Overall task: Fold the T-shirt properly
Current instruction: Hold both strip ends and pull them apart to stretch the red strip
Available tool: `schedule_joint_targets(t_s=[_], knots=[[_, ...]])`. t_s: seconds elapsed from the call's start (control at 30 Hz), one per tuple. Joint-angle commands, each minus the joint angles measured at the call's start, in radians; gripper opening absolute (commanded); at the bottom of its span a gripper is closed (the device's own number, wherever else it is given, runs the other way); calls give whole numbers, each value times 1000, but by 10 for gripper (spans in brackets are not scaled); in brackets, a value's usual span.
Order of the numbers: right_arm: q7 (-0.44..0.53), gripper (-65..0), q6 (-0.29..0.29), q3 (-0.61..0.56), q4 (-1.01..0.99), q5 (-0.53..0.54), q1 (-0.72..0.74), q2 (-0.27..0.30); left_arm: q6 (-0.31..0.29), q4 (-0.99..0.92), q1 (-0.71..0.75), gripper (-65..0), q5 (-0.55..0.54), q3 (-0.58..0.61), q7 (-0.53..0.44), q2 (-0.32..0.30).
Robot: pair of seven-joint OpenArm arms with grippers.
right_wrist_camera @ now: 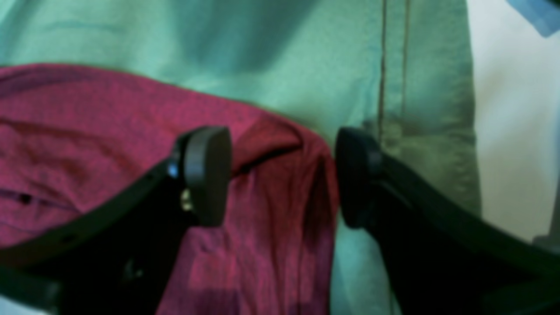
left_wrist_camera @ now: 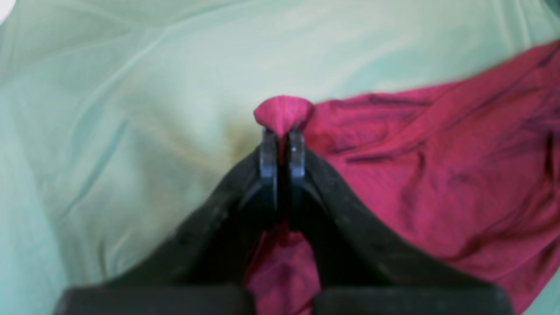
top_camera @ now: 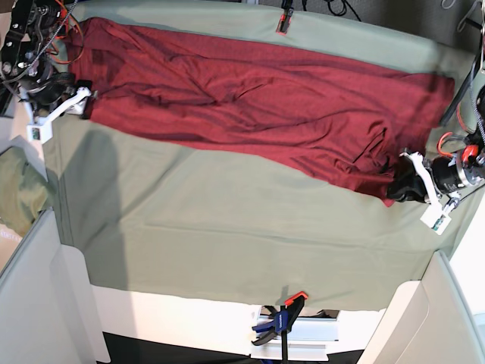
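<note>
The T-shirt (top_camera: 250, 98) lay spread lengthwise across the far half of the surface (top_camera: 227, 243), on the pale green cloth. The left claw (left_wrist_camera: 283, 144) was pressed together, pinching a small tuft of the shirt's edge at its near corner. The right claw (right_wrist_camera: 282, 175) stood spread, straddling the shirt's opposite corner, one pad over the fabric, one just beside it. No readable writing showed.

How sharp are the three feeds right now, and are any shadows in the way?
Left wrist view: soft all over, shirt creases smeared. Right wrist view: sharper, though right tool edges fuzzy. Base view: sharp, evenly lit, with one arm shadow on the table cloth.
</note>
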Motion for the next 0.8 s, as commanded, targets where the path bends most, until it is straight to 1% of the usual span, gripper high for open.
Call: schedule_joint_targets(t_s=[0.0,0.07,0.2,0.27,0.37,0.53,0.67,0.77], knots=[[19,-277,3,6,17,5,16,16,-8,51,-3,-650,-5,-18,-23,-27],[20,-277,3,6,17,3,15,16,-8,117,40,-650,8,-49,-21,-42],[22,-277,3,6,17,5,16,16,-8,222,138,-650,8,-158,-8,-66],[31,-277,3,5,17,16,16,16,-8,254,187,-650,8,-209,-8,-77],[46,-277,3,5,17,35,16,16,-8,276,246,-650,7,-261,-8,-79],[74,-277,3,5,16,29,16,-1,-8,277,306,-650,6,-272,-9,-79],[87,-277,6,3,12,-3,16,-18,-8,277,310,-650,3,-272,-9,-79],[103,-277,8,2,-9,-15,16,-19,-8,277,311,-650,3,-272,-8,-79]])
